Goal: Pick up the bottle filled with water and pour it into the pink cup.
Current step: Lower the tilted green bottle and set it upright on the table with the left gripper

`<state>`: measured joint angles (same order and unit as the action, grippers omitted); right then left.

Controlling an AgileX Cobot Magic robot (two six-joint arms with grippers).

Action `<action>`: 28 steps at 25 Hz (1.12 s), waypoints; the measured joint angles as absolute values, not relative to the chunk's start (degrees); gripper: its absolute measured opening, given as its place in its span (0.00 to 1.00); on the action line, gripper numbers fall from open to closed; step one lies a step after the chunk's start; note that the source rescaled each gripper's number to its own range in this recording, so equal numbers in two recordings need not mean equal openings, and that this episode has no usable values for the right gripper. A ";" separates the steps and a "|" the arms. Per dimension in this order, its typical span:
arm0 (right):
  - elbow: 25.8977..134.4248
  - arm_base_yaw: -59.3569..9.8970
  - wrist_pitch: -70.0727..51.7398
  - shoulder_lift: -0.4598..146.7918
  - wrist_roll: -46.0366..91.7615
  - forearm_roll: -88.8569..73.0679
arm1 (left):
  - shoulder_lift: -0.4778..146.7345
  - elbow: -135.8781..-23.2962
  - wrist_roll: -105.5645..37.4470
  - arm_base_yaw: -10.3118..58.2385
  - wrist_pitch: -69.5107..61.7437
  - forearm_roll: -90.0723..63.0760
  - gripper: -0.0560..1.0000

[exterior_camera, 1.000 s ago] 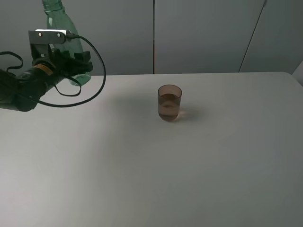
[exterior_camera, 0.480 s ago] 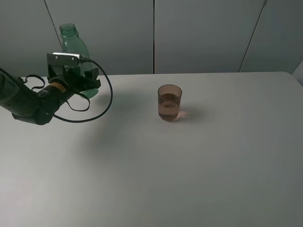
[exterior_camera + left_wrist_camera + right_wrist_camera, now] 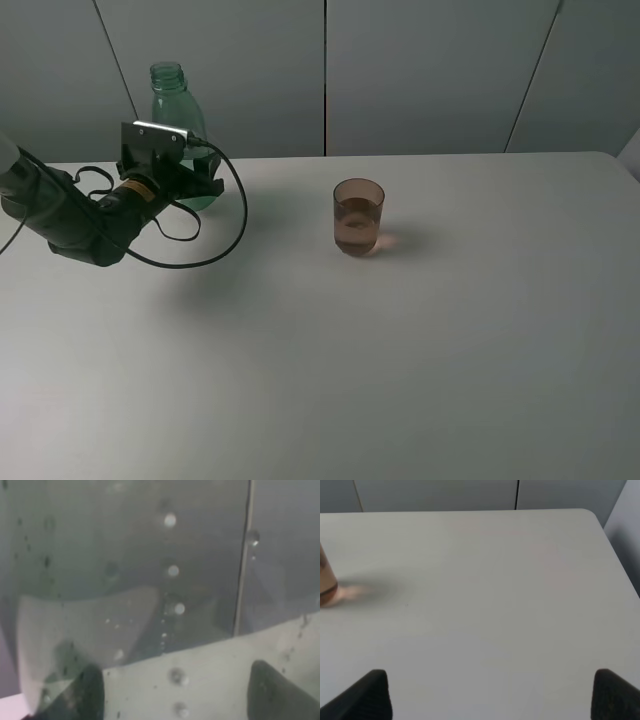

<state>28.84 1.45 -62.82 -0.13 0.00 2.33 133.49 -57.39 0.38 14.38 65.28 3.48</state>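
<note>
Item: bottle [image 3: 178,110], upper left, uncapped, pinched upright by left gripper [image 3: 196,178] fingers. Pink cup [image 3: 358,216], centre, already holds liquid. We judge pouring done; release remains.

At the left of the exterior high view, the left arm [image 3: 70,215] is a rounded, matte black limb, with a pale light-grey segment just showing at the far left edge. Near its wrist sits a narrow yellow-orange band. Above the wrist is a flat, black rectangular camera block with a bright silvery top edge. A thin black cable loops out from that block and curves below the arm, and another loop of black cable lies nearer the left edge. The black left end effector [image 3: 195,180] has angular, blocky fingers. In the right wrist view, two dark fingertips [image 3: 367,695] with flat ends fill the lower corners.
</note>
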 joint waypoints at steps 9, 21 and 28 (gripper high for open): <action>28.84 1.45 -62.82 -0.13 0.00 2.33 | 135.07 -57.39 -0.33 14.38 65.28 3.84 0.08; 28.84 1.45 -62.82 -0.13 0.00 2.33 | 135.07 -57.39 -0.33 14.38 65.06 3.95 0.08; 28.84 1.45 -62.82 -0.13 0.00 2.33 | 135.07 -57.39 -0.33 14.38 64.79 3.95 0.40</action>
